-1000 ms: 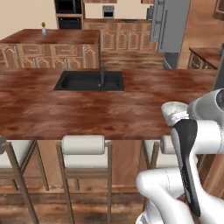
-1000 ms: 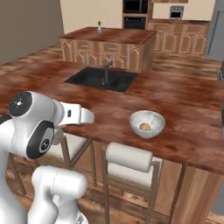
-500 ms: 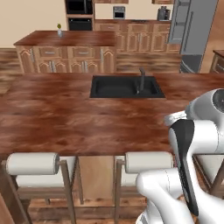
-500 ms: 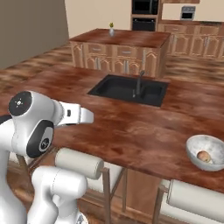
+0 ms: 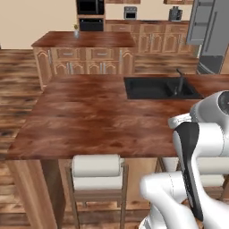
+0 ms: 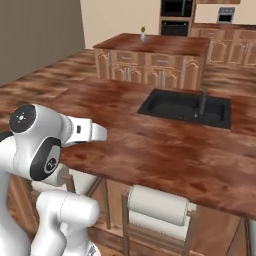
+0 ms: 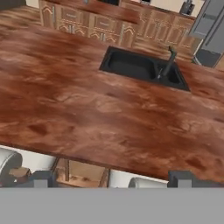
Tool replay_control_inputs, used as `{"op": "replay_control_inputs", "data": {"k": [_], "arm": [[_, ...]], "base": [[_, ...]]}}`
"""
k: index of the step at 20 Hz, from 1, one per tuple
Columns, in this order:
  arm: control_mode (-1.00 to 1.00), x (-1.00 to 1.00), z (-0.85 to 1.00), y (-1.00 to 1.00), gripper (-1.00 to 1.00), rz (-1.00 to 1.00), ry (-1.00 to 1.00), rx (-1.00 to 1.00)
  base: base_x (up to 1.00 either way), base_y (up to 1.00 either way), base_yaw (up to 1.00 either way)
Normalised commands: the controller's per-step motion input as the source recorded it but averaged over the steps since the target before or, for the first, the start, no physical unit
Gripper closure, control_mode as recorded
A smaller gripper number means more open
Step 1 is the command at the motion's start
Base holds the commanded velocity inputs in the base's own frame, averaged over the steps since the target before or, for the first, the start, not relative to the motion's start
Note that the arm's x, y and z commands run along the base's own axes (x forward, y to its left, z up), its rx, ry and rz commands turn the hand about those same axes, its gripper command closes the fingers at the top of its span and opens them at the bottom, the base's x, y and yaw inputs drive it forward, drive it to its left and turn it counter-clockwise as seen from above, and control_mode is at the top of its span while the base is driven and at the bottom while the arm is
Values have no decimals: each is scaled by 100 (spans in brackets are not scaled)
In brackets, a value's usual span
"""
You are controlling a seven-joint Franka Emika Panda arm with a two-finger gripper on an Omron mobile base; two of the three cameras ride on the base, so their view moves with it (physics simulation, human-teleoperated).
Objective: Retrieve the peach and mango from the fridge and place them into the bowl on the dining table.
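While we look from the left base view, the dining table [image 5: 94, 116] spreads glossy and reddish-brown ahead of us, its black sink [image 5: 156, 88] and tap [image 5: 180, 80] set toward the far right. Part of the grey fridge [image 5: 210, 31] stands at the upper right, its doors closed. Behind the table sits a smaller wooden island [image 5: 85, 51] with a small vase [image 5: 76, 31] on top, and a padded stool [image 5: 96, 166] tucks under the table's near edge.

From the right base view we see the same table [image 6: 165, 145] — sink [image 6: 185, 107] in the middle distance, island [image 6: 152, 57] beyond it — and a stool [image 6: 157, 205] below the near edge.

Through the hand view, our gripper [image 7: 111, 180] has its two dark fingertips [image 7: 40, 179] far apart (spread about as wide as they go) with nothing between them; they hang just over the table's near edge. The table top [image 7: 87, 109] runs away from us to the sink [image 7: 140, 68] and tap [image 7: 168, 61], and the fridge [image 7: 210, 33] shows at the upper right corner. Stool tops [image 7: 8, 164] peek out under the edge — pale and rounded.
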Motion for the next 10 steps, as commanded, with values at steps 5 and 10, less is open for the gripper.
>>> {"op": "replay_control_inputs", "data": {"k": [5, 10], "arm": [[100, 0, 0, 0, -100, 0, 0, 0], [100, 0, 0, 0, -100, 0, 0, 0]], "base": [[0, 100, 0], [-6, 100, 0]]}}
